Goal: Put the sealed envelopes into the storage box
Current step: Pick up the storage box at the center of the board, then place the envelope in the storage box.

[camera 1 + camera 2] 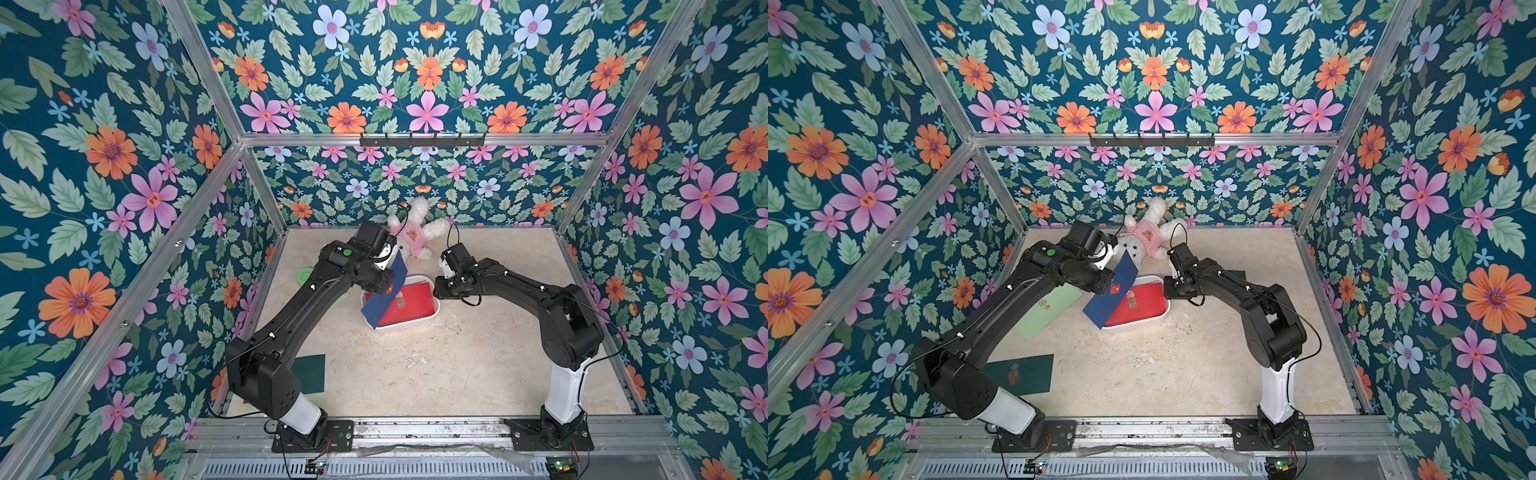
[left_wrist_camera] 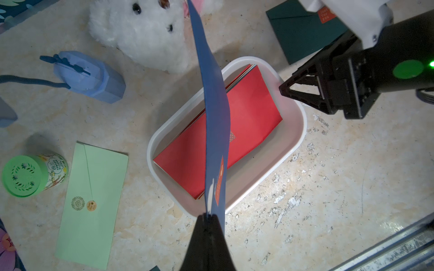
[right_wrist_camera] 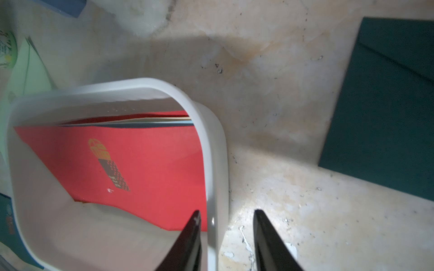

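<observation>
left gripper [image 2: 207, 217]: black tapered jaws pinched fully together on one long edge of the navy envelope [image 2: 215, 117], a thin matte paper rectangle that hangs bowed over the storage box [image 2: 294, 140], with an orange seal sticker near the gripped edge. storage box: shallow, smooth white plastic tub with rounded corners, at the table's centre in both top views; a flat red envelope [image 2: 246, 117] with a gold and dark seal tops the stack of paper edges inside. right gripper [image 3: 226, 223]: jaws partly apart, straddling the tub's wall at the box's 3 o'clock end, one finger inside and one outside; contact with the wall cannot be told. light green envelope [image 1: 1050, 309] lies flat at 9 o'clock of the box; one dark green envelope [image 1: 1021, 374] at 7 o'clock, another dark green envelope [image 2: 303, 35] at 2 o'clock. table [image 1: 457, 365]: mottled beige stone-look surface.
</observation>
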